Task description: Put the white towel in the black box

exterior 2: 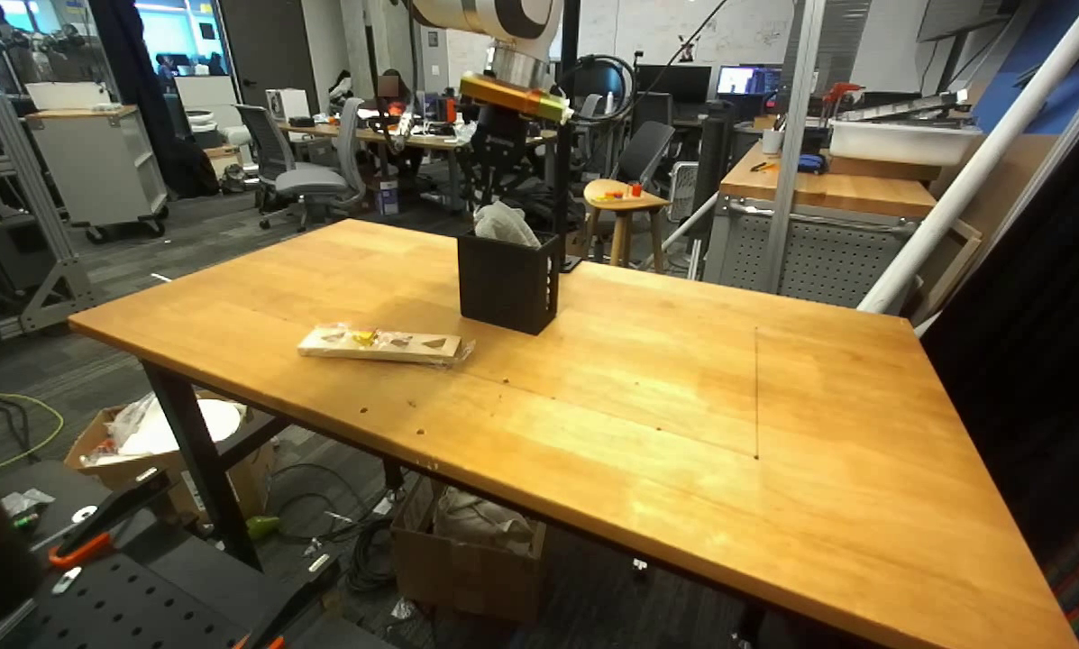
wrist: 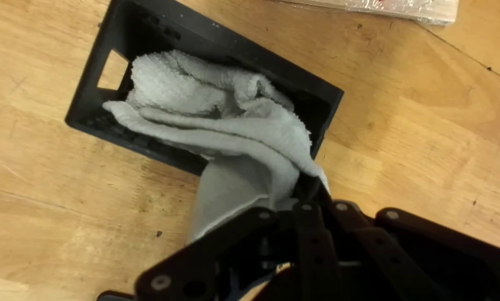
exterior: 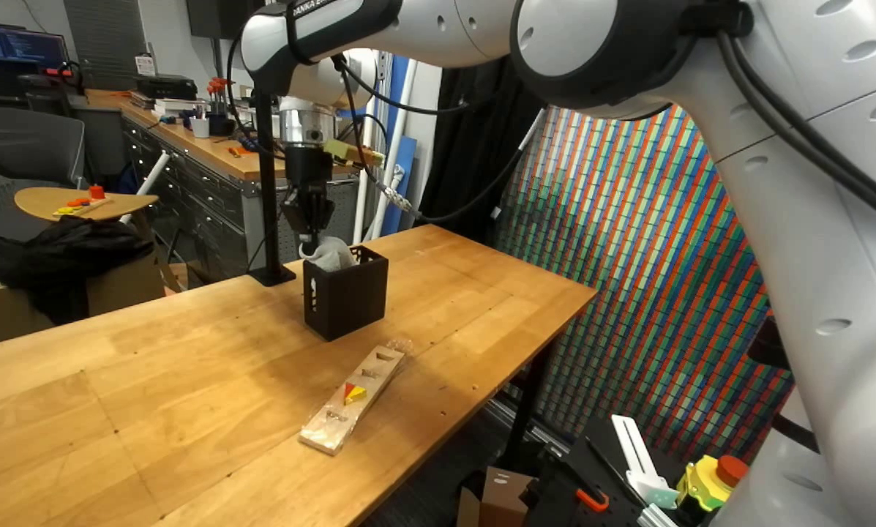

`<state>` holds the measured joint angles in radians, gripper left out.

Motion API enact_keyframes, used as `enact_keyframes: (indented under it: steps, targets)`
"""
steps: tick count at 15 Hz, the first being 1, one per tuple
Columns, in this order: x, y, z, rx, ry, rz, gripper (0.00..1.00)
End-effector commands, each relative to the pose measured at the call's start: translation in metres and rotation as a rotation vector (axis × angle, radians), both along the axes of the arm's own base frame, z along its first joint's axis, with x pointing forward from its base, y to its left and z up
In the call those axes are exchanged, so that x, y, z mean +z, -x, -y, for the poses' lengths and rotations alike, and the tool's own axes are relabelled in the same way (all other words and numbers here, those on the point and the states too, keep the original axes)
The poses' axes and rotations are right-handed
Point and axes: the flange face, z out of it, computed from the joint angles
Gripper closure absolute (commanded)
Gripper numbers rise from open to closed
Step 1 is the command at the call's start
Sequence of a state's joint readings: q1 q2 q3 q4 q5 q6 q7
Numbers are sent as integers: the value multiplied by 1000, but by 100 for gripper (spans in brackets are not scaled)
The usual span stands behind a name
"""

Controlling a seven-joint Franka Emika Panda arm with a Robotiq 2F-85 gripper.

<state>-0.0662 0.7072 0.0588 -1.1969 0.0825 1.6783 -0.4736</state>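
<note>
The black box (exterior: 357,300) stands upright on the wooden table, and it also shows in the other views (exterior 2: 503,281) (wrist: 241,50). The white towel (exterior: 333,256) lies bunched mostly inside the box and rises above its rim, as the wrist view shows too (wrist: 178,88). Part of it hangs over the rim on the side nearest my gripper. My gripper (exterior: 310,240) points down at that rim, with its fingers close together on the towel's raised end (wrist: 306,184). The fingertips are dark and partly hidden by the cloth. In an exterior view the towel (exterior 2: 505,223) sticks out of the box top below the gripper.
A wooden shape board in clear plastic (exterior: 353,399) lies on the table (exterior: 211,366) beside the box. A black post with a flat base (exterior: 271,276) stands at the table edge close behind the box and gripper.
</note>
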Motion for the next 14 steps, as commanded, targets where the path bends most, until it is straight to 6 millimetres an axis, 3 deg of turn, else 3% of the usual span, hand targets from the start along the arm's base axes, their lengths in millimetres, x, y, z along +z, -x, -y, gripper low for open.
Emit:
enact_keyframes:
  steps: [1, 14]
  targets:
    - [-7, 14, 0, -30, -4, 2, 100]
    - [-8, 37, 13, -82, 6, 41, 100]
